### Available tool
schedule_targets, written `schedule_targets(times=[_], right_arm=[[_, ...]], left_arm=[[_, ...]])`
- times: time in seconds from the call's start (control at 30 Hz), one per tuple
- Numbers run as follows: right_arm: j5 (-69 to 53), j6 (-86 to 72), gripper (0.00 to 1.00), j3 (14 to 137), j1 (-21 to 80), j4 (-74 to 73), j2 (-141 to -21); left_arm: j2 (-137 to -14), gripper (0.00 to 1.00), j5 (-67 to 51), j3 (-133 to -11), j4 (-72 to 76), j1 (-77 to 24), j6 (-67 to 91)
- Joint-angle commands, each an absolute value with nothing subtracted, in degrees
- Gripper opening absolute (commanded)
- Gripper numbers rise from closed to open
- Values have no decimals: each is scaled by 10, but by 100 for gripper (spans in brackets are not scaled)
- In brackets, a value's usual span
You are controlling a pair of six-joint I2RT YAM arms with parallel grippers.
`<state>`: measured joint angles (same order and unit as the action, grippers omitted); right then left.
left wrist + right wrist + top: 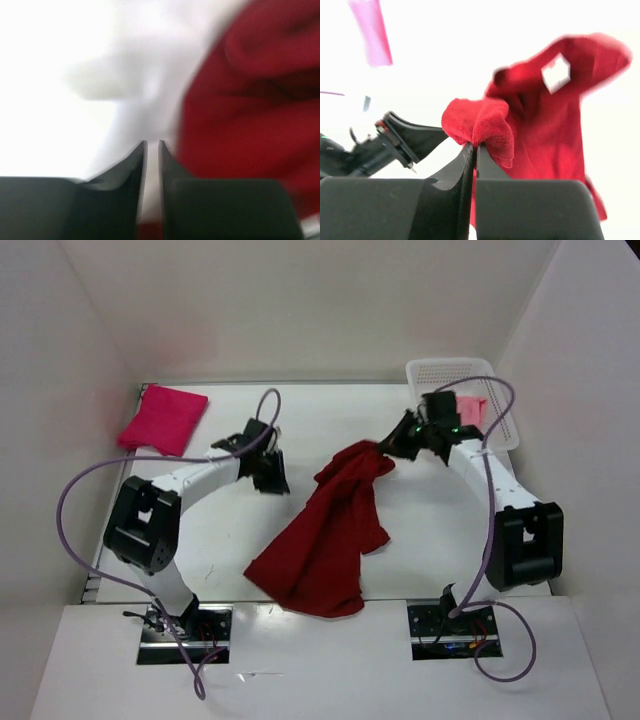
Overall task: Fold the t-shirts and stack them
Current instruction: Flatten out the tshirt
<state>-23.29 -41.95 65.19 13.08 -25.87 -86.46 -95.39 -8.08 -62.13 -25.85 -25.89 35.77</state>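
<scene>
The dark red t-shirt (325, 535) lies crumpled in the middle of the table, with one corner lifted up to the right. My right gripper (388, 450) is shut on that raised corner, and a fold of the cloth (480, 122) bunches over its fingertips (474, 146). My left gripper (270, 475) hovers just left of the shirt with its jaws almost together (152, 142); nothing shows between the tips, and the red cloth (250, 100) is blurred off to its right. The bright magenta t-shirt (163, 418) lies folded at the far left. The light pink t-shirt (470, 408) sits in the basket.
A white mesh basket (450, 370) stands at the far right corner, behind the right arm. White walls close in the table on the left, back and right. Purple cables loop off both arms.
</scene>
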Motion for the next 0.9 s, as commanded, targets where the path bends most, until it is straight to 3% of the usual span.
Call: schedule_targets(times=[0.0,0.03,0.07,0.2,0.47,0.6,0.87], right_arm=[[-282,-454,1,749,75,-196,-865],[-282,-462,1,784,57,-196,-870],[-274,-462,1,799,51,-196,-875],[-266,-475,1,844,38,-191,-921],[-252,-454,1,825,33,-185,-922],[-252,-449,1,818,33,-185,-916],[-263,-444,1,794,33,-184,-895]], left_arm=[[-985,34,-123,-738,-237,-211,321],[-985,56,-123,-747,-237,-211,321],[-977,66,-123,-738,-237,-211,321],[-894,92,-96,-639,-220,-205,321],[-766,91,-111,-482,-212,-222,393],[-789,73,-87,-454,-197,-286,439],[-844,72,-78,-435,-145,-306,451]])
